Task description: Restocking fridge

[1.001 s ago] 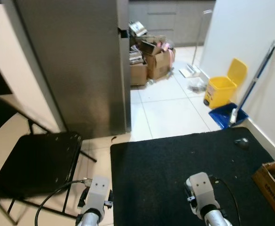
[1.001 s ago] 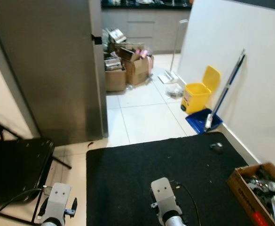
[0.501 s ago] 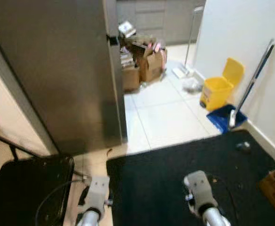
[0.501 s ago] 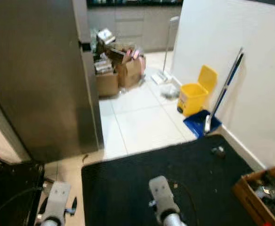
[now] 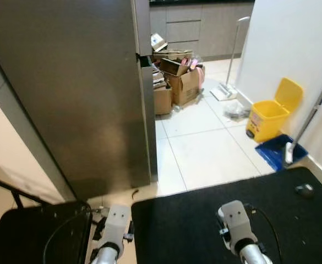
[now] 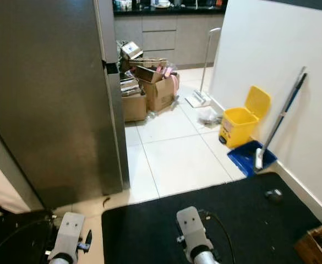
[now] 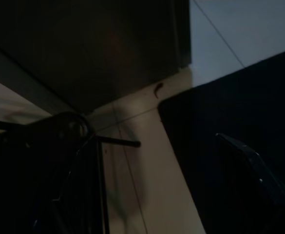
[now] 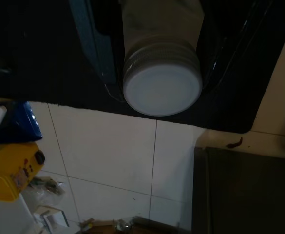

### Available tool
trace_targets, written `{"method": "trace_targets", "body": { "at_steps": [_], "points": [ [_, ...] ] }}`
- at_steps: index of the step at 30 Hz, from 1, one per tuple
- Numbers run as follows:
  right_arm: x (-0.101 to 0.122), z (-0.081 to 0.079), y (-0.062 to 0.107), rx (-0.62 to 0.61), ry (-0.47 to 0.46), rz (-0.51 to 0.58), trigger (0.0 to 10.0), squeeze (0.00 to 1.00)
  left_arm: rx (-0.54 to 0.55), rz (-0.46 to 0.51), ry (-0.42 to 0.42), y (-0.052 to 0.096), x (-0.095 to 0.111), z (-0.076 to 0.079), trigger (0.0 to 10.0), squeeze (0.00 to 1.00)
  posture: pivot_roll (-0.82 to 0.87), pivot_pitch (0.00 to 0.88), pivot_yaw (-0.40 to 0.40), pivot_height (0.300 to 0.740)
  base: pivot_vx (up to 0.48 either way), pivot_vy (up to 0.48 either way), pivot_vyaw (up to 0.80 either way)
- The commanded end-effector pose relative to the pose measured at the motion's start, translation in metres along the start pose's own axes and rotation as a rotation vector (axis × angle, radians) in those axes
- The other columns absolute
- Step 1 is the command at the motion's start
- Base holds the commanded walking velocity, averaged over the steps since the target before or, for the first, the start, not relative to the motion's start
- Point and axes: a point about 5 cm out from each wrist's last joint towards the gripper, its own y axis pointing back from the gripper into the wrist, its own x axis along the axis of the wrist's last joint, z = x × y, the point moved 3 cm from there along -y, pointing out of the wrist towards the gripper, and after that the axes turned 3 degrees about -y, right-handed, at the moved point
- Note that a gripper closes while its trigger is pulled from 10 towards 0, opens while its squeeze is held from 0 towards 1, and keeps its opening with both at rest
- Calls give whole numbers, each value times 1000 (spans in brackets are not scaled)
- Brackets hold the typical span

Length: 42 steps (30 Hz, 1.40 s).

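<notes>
Floor: white tiles [image 5: 205, 148] running back toward grey cabinets, with a black mat [image 5: 216, 220] laid in the foreground.
Fridge: tall steel fridge [image 5: 78, 88], doors closed, at the left just beyond the mat's far edge.
Chair: black folding chair [image 5: 34, 234] low at the left, beside the mat.
Clutter: open cardboard boxes [image 5: 174, 82] heaped on the tiles behind the fridge corner.
Right wall: yellow bin [image 5: 271, 113] with lid up, blue dustpan [image 5: 276, 154] and a leaning broom handle beside it; a small dark object [image 5: 304, 190] on the mat's right edge.
Box: corner of a brown box [image 6: 317, 247] at the mat's far right.
Right fingers [image 8: 208, 53]: clenched around a white-lidded jar [image 8: 161, 73], held high above the mat.
Left gripper [image 7: 254, 161]: high above the floor between the chair and the mat's left edge; cannot tell how the fingers stand.
</notes>
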Motion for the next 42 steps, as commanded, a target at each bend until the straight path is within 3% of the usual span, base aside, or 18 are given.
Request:
{"method": "trace_targets", "body": {
  "at_steps": [1,22,37,42],
  "points": [
    [3,5,-1,-16,4,16,10000,0,-7,-1,-3,1,0,3,10000,0,-72,25,5,740,382,0,0],
    [1,5,0,-18,-6,9,10000,0,-9,0,-5,0,0,4,10000,0,-75,22,5,740,378,0,0],
    [1,4,0,-19,-7,9,10000,0,-14,3,-7,-1,1,4,10000,0,-79,18,8,740,379,0,-621],
    [1,4,0,-13,7,11,10000,0,-13,3,-5,-1,1,4,10000,0,-78,17,8,740,287,0,0]
  ]
}}
